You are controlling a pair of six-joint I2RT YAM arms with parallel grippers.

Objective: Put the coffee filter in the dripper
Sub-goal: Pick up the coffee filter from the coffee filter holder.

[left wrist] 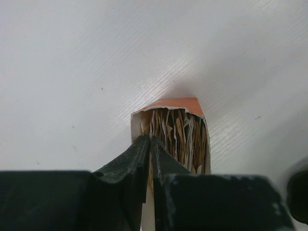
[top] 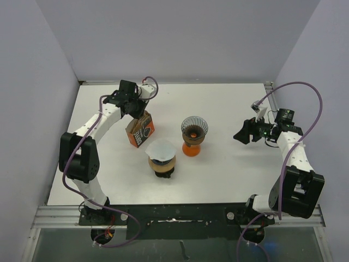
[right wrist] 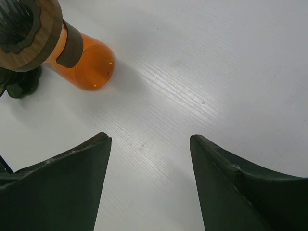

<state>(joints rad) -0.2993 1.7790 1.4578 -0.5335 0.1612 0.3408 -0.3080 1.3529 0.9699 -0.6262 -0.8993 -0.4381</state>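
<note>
The coffee filters [left wrist: 178,134] are standing on edge, packed tight inside an orange box [left wrist: 175,103] with an open top and a ragged white rim. They are showing as thin, wavy sheets, mostly brown with a few pale ones among them. The box is sitting on the white table [top: 229,103], left of the middle and towards the back.

I am holding my left claw [left wrist: 149,142] right over the mouth of that box. Its two dark fingers are pressed almost together, with only a thin slit between them. The tips are reaching into the near left corner of the pack. I cannot tell whether a sheet is caught between them.

Just to the right of the box, the dripper [top: 194,130] is standing upright on an orange base. It has a dark ribbed cone set in a wooden collar, and the cone is looking bare inside. In front of the box and the dripper, a second brown cup [top: 162,166] is carrying a white paper cone [top: 161,148] that is sitting open side up.

My right claw [right wrist: 149,138] is hanging well off to the right of the dripper. Its fingers are spread wide over bare table and gripping nothing.
</note>
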